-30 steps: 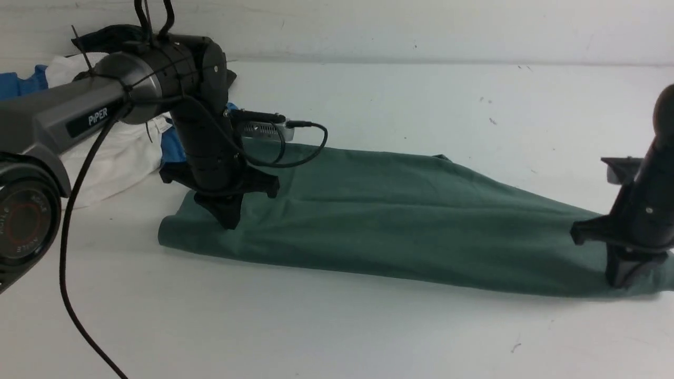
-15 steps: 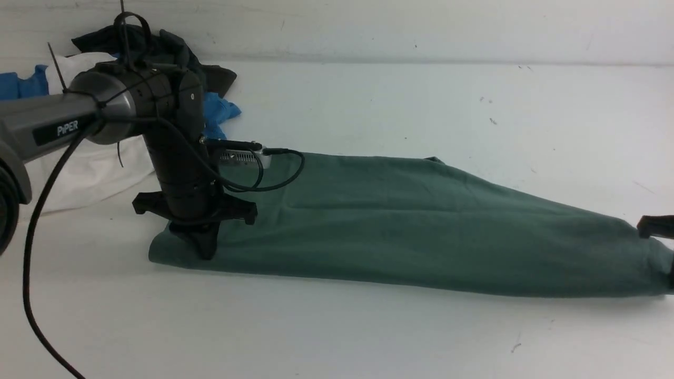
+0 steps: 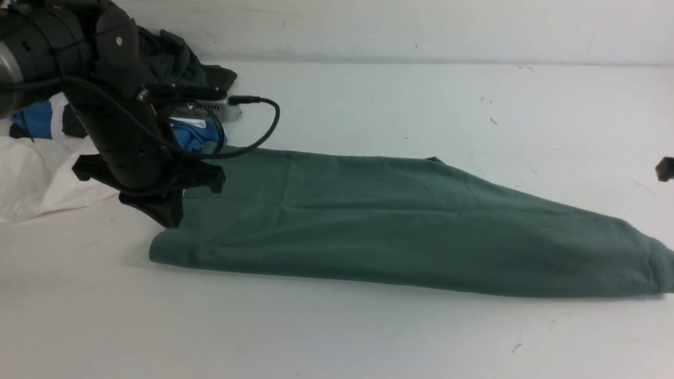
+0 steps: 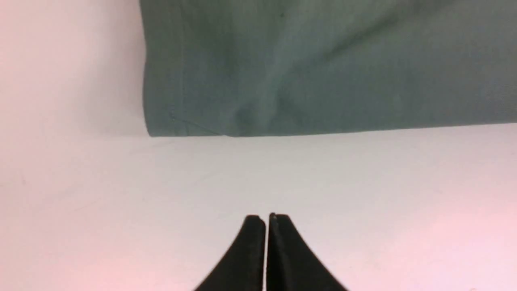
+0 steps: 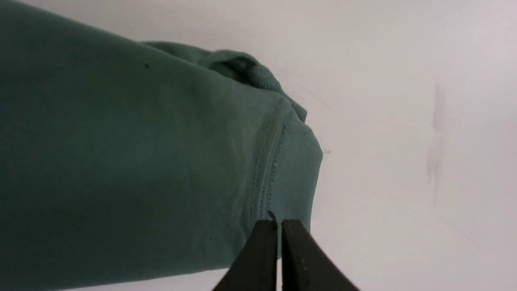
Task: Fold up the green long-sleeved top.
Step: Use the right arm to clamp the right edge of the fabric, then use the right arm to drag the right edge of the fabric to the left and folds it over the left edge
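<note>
The green long-sleeved top (image 3: 400, 221) lies flat on the white table as a long folded strip running left to right. My left gripper (image 3: 168, 218) hangs shut just above the strip's left end and holds nothing. In the left wrist view its tips (image 4: 266, 218) are pressed together over bare table, short of the top's corner (image 4: 323, 64). Only a black bit of the right arm (image 3: 665, 169) shows at the front view's right edge. In the right wrist view the right gripper (image 5: 279, 222) is shut and empty above the ribbed end of the top (image 5: 291, 169).
A pile of other garments sits at the back left: white cloth (image 3: 37, 173), blue cloth (image 3: 192, 134) and a dark grey piece (image 3: 174, 58). A black cable (image 3: 263, 131) loops off the left wrist camera. A wall closes off the table's far side.
Both grippers have come up off the top's ends. The left arm rose and drew back to the left; the right arm swung out past the right edge. The top stays flat.
</note>
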Available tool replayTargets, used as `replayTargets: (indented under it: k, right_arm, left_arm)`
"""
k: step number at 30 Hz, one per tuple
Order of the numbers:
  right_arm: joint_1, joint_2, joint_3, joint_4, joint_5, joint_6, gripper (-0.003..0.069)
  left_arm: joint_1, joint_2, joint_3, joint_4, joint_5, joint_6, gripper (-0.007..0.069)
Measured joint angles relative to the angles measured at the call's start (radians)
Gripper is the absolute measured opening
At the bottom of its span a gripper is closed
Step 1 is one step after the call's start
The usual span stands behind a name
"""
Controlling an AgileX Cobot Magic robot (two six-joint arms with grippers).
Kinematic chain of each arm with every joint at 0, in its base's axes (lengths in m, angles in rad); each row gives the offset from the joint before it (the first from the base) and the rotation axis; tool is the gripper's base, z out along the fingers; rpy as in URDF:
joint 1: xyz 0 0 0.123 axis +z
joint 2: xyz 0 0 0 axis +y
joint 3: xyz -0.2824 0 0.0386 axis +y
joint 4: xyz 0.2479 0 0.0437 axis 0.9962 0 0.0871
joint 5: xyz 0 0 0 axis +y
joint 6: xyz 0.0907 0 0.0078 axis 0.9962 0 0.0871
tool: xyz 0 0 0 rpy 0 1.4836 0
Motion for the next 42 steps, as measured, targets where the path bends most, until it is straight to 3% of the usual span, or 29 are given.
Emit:
replayTargets:
  k: [2, 5, 6, 8, 12, 13, 15, 18, 21, 22, 24, 26, 27, 28, 30, 34, 38, 42]
  right_arm:
    - [0.0, 0.0, -0.001, 0.0, 0.0, 0.0, 0.0066]
    - [0.0, 0.012, -0.002, 0.005, -0.009, -0.001, 0.0192]
    - [0.0, 0.013, -0.002, 0.005, -0.01, -0.001, 0.0192]
    - [0.0, 0.041, -0.003, 0.008, -0.024, 0.001, 0.0342]
    - [0.0, 0.094, -0.003, 0.008, -0.034, 0.031, 0.0532]
    - [0.0, 0.1, -0.003, 0.008, -0.034, 0.033, 0.0541]
    - [0.0, 0.146, -0.003, 0.008, -0.039, 0.04, 0.0631]
    - [0.0, 0.193, -0.003, 0.016, -0.048, 0.042, 0.0652]
    - [0.0, 0.226, -0.009, 0.043, -0.05, 0.038, 0.0611]
    - [0.0, 0.228, -0.012, 0.052, -0.049, 0.028, 0.0566]
    - [0.0, 0.234, -0.017, 0.073, -0.05, 0.002, 0.0461]
    - [0.0, 0.236, -0.017, 0.085, -0.049, -0.03, 0.0292]
    - [0.0, 0.236, -0.017, 0.085, -0.049, -0.033, 0.0272]
    - [0.0, 0.236, -0.017, 0.097, -0.044, -0.048, 0.0141]
    - [0.0, 0.235, -0.017, 0.101, -0.038, -0.054, 0.005]
    - [-0.014, 0.201, -0.013, 0.02, -0.018, -0.016, 0.0025]
    - [-0.052, 0.097, -0.013, -0.166, -0.009, 0.089, 0.0023]
    - [-0.049, 0.037, -0.054, -0.209, 0.01, 0.123, 0.0023]
  left_arm:
    - [0.0, -0.014, 0.005, 0.001, 0.0, -0.001, -0.0004]
    - [0.0, -0.036, 0.05, 0.003, -0.005, -0.002, -0.0004]
    - [0.0, -0.038, 0.05, 0.003, -0.006, -0.002, -0.0004]
    - [0.0, -0.059, 0.124, 0.004, -0.029, -0.007, -0.0004]
    - [0.0, -0.084, 0.204, 0.005, -0.056, -0.02, -0.0004]
    - [0.0, -0.087, 0.209, 0.005, -0.057, -0.02, -0.0004]
    - [0.0, -0.1, 0.231, 0.005, -0.06, -0.02, -0.0004]
    - [0.0, -0.113, 0.236, 0.004, -0.067, -0.021, -0.0004]
    - [0.0, -0.133, 0.237, 0.004, -0.075, -0.023, -0.0004]
    - [0.0, -0.14, 0.237, 0.002, -0.075, -0.023, -0.0004]
    - [0.0, -0.153, 0.237, 0.001, -0.075, -0.023, -0.0004]
    - [0.0, -0.167, 0.237, 0.001, -0.075, -0.023, -0.0004]
    - [0.0, -0.169, 0.237, 0.001, -0.075, -0.023, -0.0004]
    - [0.0, -0.179, 0.237, 0.001, -0.074, -0.023, -0.0004]
    - [0.0, -0.193, 0.238, 0.001, -0.073, -0.023, -0.0004]
    - [0.0, -0.236, 0.242, 0.005, -0.052, -0.023, -0.0004]
    - [0.0, -0.315, 0.246, 0.044, 0.003, -0.043, -0.0004]
    - [0.0, -0.368, 0.246, 0.076, 0.011, -0.058, -0.0004]
